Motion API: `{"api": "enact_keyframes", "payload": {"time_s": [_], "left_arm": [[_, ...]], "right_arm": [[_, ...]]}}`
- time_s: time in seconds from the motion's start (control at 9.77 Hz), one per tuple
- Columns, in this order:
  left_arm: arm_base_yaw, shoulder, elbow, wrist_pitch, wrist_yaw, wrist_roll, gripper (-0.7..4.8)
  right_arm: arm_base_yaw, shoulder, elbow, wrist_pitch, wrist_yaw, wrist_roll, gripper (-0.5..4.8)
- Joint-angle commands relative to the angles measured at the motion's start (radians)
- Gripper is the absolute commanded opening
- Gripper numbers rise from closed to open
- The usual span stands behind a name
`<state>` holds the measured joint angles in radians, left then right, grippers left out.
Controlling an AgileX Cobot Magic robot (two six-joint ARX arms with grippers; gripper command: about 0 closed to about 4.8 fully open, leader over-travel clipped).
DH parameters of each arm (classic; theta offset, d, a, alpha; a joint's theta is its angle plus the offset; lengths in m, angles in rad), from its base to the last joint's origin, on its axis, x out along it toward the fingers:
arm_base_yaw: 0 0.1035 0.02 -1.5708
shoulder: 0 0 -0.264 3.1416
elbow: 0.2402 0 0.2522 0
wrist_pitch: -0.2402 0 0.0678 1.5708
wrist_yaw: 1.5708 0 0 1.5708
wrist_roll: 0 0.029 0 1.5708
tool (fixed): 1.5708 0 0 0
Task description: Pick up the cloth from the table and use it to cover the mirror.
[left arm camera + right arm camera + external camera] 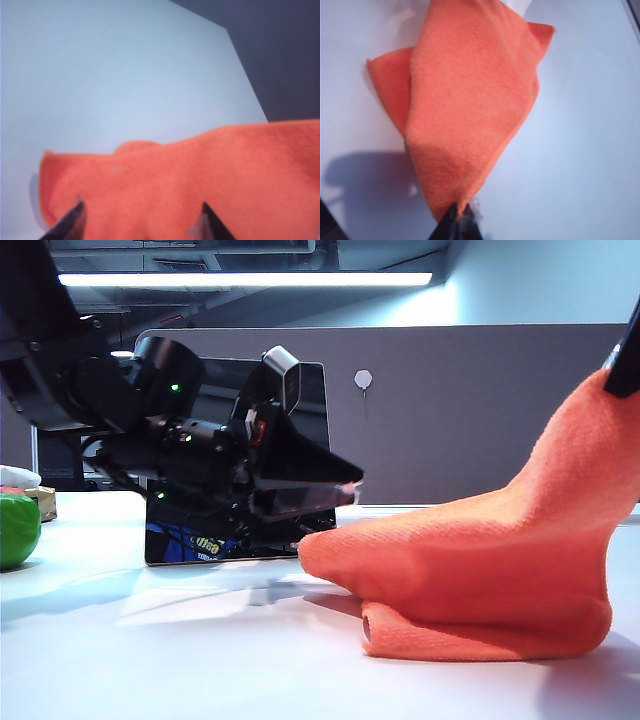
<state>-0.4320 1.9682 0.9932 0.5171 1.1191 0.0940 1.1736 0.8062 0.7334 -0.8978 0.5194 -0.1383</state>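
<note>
Exterior view: my right gripper [461,218] is pinching the cloth's [480,560] corner at two o'clock.
Left gripper [140,220]: I'm hovering it agape (over the cloth's edge).
Mirror [312,400]: standing upright behind.

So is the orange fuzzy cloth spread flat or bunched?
Bunched: the orange fuzzy cloth is folded over itself on the white table, one corner lifted by the shut right gripper.

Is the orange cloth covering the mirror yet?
No, the cloth sags on the table, a corner pinched by the right gripper, beside the uncovered mirror.
</note>
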Motion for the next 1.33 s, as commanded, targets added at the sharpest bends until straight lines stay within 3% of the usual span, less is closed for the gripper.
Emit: {"api": "enact_keyframes", "payload": {"time_s": [0.1, 0.31, 0.41, 0.51, 0.61, 1.33], "left_arm": [[-0.018, 0.023, 0.047, 0.014, 0.029, 0.003, 2.92], [-0.066, 0.085, 0.132, -0.022, 0.037, 0.003, 2.92], [-0.067, 0.092, 0.138, -0.021, -0.047, 0.011, 2.92], [-0.067, 0.1, 0.15, -0.023, -0.044, 0.01, 2.92], [-0.071, 0.16, 0.251, -0.059, -0.069, -0.023, 3.12], [-0.072, 0.179, 0.261, -0.101, -0.075, -0.023, 3.12]], "right_arm": [[0.029, -0.002, 0.002, -0.019, -0.002, 0.008, -0.01], [0.05, -0.002, 0.002, -0.027, 0.003, 0.034, -0.01], [0.05, -0.013, 0.002, -0.023, 0.002, 0.034, -0.01], [0.05, -0.013, 0.002, -0.023, 0.002, 0.034, -0.01], [0.05, -0.014, 0.002, -0.026, -0.001, 0.034, -0.01], [0.05, -0.013, 0.002, -0.017, 0.002, 0.034, -0.01]]}}
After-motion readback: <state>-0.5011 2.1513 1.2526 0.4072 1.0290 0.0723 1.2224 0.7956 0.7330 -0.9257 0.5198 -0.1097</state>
